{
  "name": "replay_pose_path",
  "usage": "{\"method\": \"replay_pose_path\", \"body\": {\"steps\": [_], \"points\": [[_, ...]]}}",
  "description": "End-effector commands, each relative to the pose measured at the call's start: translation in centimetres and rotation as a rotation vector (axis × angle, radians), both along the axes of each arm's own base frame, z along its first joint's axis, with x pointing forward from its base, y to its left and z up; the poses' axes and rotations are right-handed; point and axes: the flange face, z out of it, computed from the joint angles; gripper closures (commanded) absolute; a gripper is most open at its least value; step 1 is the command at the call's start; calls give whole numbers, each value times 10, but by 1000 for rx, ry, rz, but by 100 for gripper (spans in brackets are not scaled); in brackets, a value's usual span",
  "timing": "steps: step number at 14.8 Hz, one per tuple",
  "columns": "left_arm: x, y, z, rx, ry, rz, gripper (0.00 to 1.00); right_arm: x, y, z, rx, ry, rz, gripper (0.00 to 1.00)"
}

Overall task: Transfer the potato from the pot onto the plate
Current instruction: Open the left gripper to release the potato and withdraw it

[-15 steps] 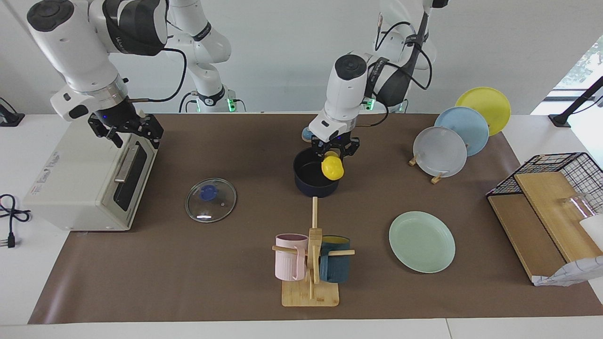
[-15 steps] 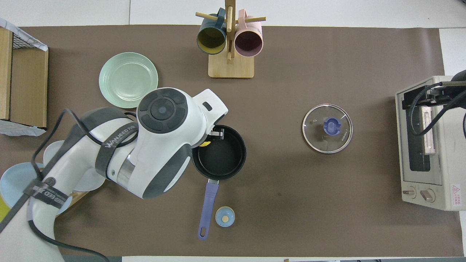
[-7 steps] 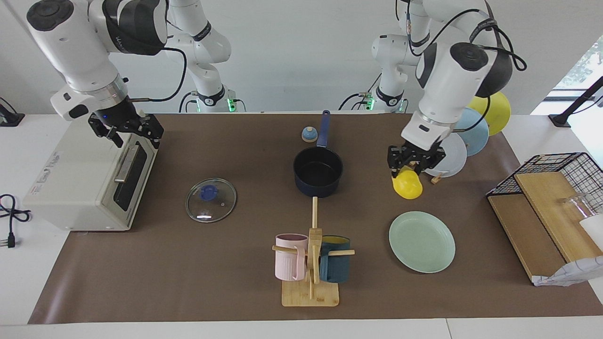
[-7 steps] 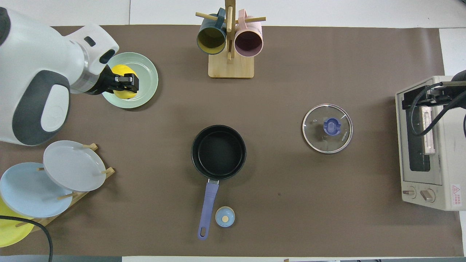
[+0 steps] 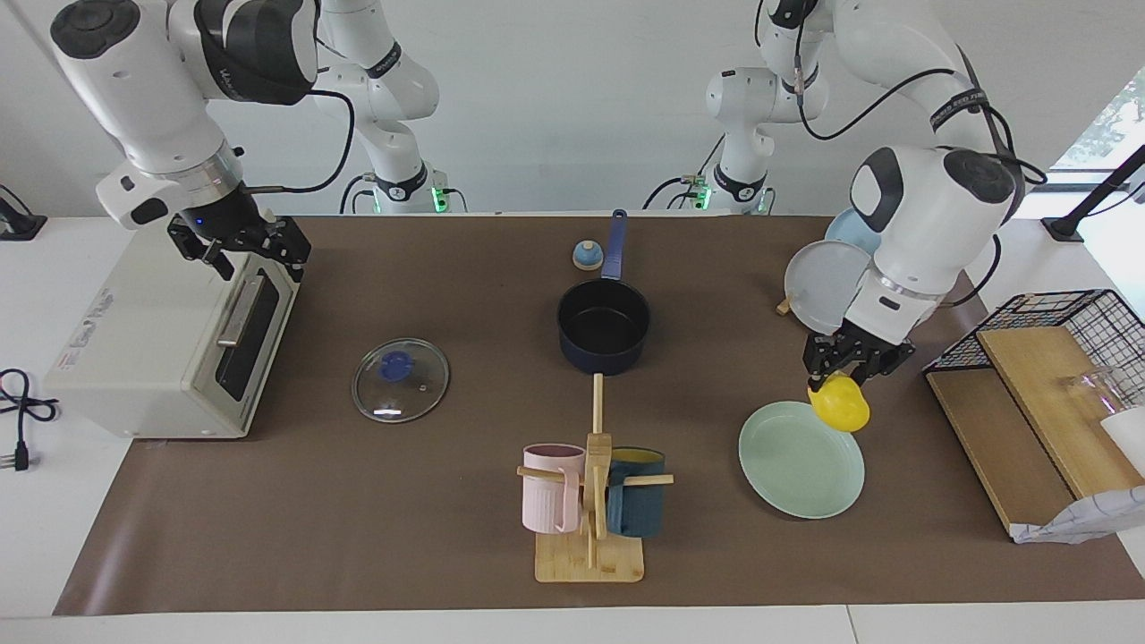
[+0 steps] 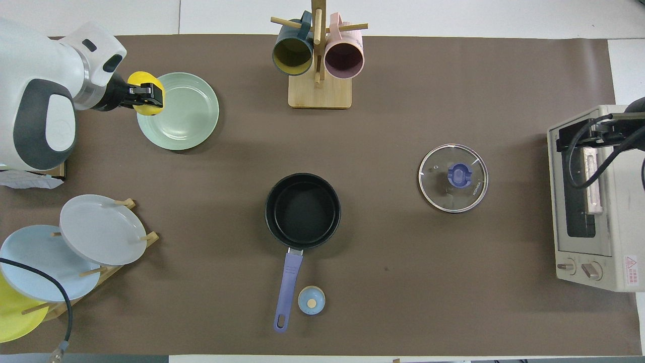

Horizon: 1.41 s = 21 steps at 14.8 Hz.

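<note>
While my left gripper (image 5: 845, 383) clamps the potato (image 5: 841, 404) from above, I hang about over the middle of the plate (image 5: 796, 465). That is the relation that counts: the plate's centre lies about straight below where I carry the potato. From overhead the potato (image 6: 145, 93) overlaps only the plate's rim (image 6: 201, 118), so I judge a release here could let it roll off the edge. The potato's long axis I cannot read; my fingers cover its top. How high it hangs above the plate is hard to judge. The pot (image 5: 604, 326) stands empty mid-surface, well apart. My right gripper (image 5: 240, 243) waits, jaws wide, over the toaster oven (image 5: 152, 344), and overhead it is cut off at the frame's edge.
</note>
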Motion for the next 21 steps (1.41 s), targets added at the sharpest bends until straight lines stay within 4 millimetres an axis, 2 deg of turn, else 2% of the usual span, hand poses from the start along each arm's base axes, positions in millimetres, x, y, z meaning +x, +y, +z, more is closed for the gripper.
{"method": "replay_pose_path", "body": {"steps": [1,2,4,5,10,11,12,14,15,18,21], "points": [[9,9,-43,-8,-8,-27,100,-6,0,4,17,5,-14,0],[11,9,-57,-8,-9,-28,100,-6,0,4,17,5,-14,0],[9,9,-98,-8,-30,-20,100,-6,-1,4,15,5,-15,0],[8,9,-110,-8,-43,-17,100,-6,-1,4,17,5,-15,0],[3,11,-121,0,-29,-22,100,-6,-1,3,17,7,-15,0],[2,9,-121,3,-28,-32,63,-6,-1,3,17,7,-15,0],[3,7,-120,5,-30,-44,1,-6,-1,3,17,7,-15,0],[6,10,-108,4,-43,-41,0,-6,-1,4,17,5,-15,0],[8,12,-95,4,-41,-40,0,-6,-1,4,17,5,-15,0],[10,26,-21,9,12,-22,0,-6,-1,5,17,4,-15,0],[-12,41,48,18,56,-6,0,-6,-1,4,17,5,-15,0]]}}
